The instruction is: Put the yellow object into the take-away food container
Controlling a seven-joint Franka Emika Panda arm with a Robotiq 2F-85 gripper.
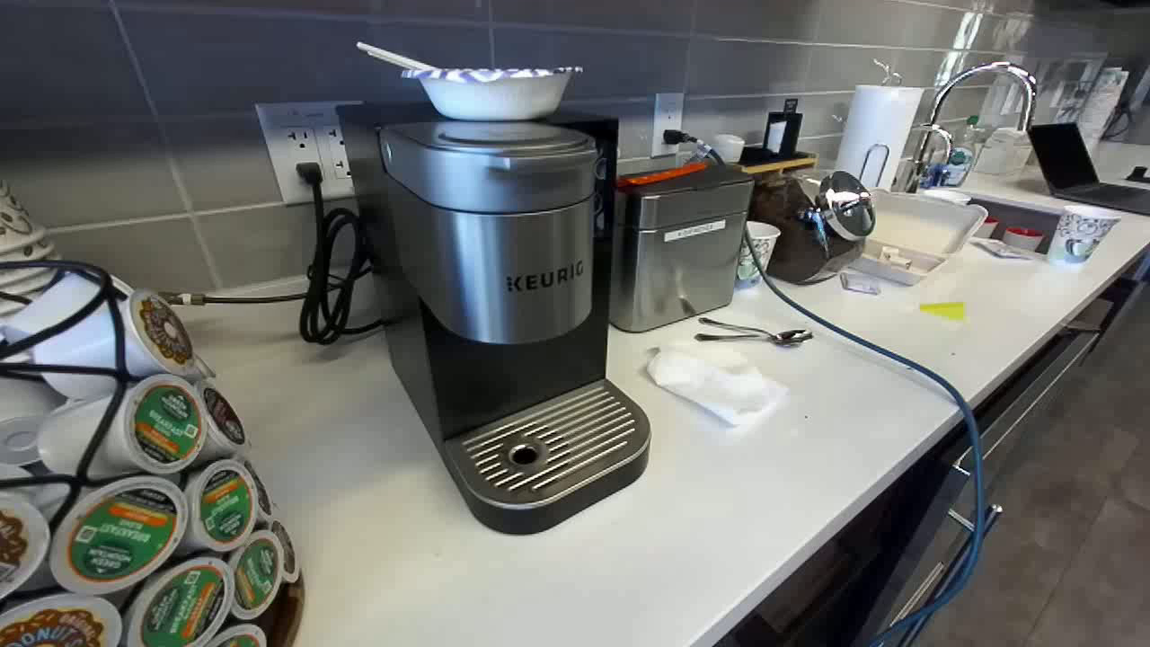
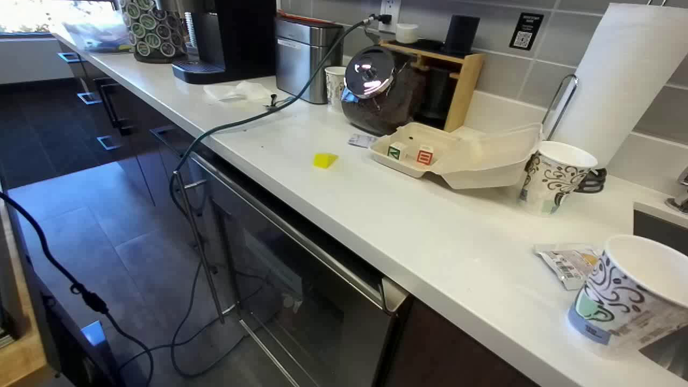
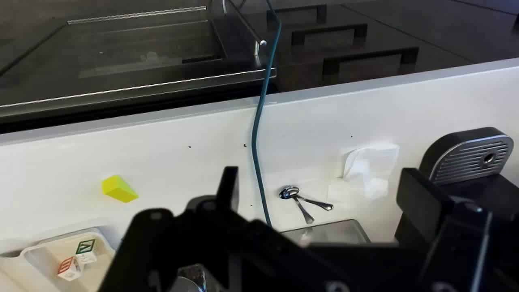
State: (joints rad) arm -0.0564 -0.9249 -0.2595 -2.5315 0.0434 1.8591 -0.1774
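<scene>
We're reading KEURIG on the coffee maker (image 1: 499, 288); in the wrist view the gripper (image 3: 322, 182) is gaping wide, yellow wedge (image 3: 119, 189) just sitting left of it, near a clamshell (image 3: 44, 265) holding two lettered cubes (image 3: 86, 253).

Yellow block (image 3: 119, 189) near food container (image 3: 44, 259)

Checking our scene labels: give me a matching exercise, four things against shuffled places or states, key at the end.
Things
1. yellow object
2. take-away container
3. gripper
4. bowl

Places or states
A. jaws wide apart
B. on top of the coffee machine
C. on the counter, outside the take-away container
D. open, two letter blocks inside

Pairs: 1-C, 2-D, 3-A, 4-B
</scene>
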